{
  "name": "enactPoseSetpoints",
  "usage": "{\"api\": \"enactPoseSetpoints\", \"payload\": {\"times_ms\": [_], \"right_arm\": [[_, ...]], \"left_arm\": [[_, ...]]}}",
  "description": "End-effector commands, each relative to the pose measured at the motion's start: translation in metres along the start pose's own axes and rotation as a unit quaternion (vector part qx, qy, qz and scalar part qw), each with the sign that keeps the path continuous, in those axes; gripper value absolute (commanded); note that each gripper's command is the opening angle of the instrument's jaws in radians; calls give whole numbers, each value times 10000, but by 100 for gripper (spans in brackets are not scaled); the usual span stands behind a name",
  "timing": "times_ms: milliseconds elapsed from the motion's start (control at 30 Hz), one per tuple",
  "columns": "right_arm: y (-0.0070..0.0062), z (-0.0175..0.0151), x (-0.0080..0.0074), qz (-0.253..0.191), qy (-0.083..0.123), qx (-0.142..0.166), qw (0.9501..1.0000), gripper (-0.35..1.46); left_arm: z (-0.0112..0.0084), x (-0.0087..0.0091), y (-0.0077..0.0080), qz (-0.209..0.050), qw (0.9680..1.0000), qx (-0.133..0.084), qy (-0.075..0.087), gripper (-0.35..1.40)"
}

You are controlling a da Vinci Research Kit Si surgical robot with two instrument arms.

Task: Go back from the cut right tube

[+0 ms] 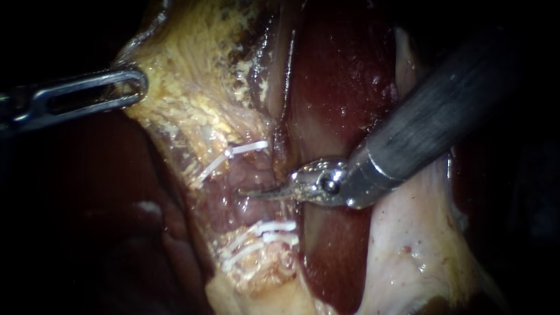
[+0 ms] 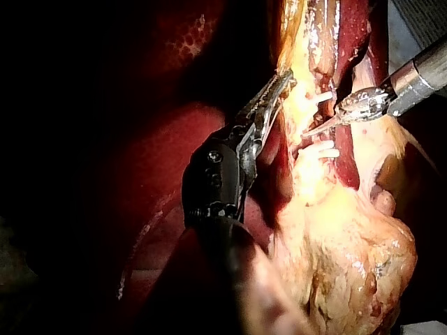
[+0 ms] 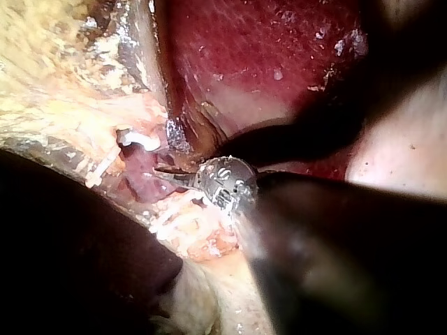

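A pink tube runs down the yellow fatty tissue, with one white clip above and two white clips below. My right instrument comes in from the upper right. Its thin curved blades lie together, their point resting on the ragged pink stretch between the clips. The right wrist view shows that point just below the upper clip. My left instrument reaches in from the left, its slotted jaws shut on the edge of the fatty tissue. The left wrist view shows them holding that tissue taut.
Dark red liver lies behind the right instrument's shaft. Pale smooth tissue spreads below the shaft. More dark liver fills the lower left. In the left wrist view the right instrument crosses close ahead of the left jaws.
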Motion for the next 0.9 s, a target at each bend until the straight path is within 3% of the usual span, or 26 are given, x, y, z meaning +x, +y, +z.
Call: {"api": "enactPoseSetpoints", "payload": {"times_ms": [33,267,300,433,667,900], "right_arm": [[0,0,0,-6,1,-2,10000,-35],[-1,-1,0,-5,-75,-13,10000,-35],[-2,0,0,-35,-76,-12,10000,-25],[-2,0,1,-152,-42,-92,9998,44],[-2,1,3,-326,-12,-95,9994,76],[-3,0,3,-357,0,-85,9993,84]], "left_arm": [[0,0,0,2,10000,-2,-1,-35],[0,1,-1,2,10000,11,4,-35],[-1,1,-2,2,10000,10,4,-35],[-1,1,-2,2,10000,10,4,-35],[-1,1,-2,2,10000,9,3,-35],[-1,1,-3,2,10000,9,3,-35]]}}
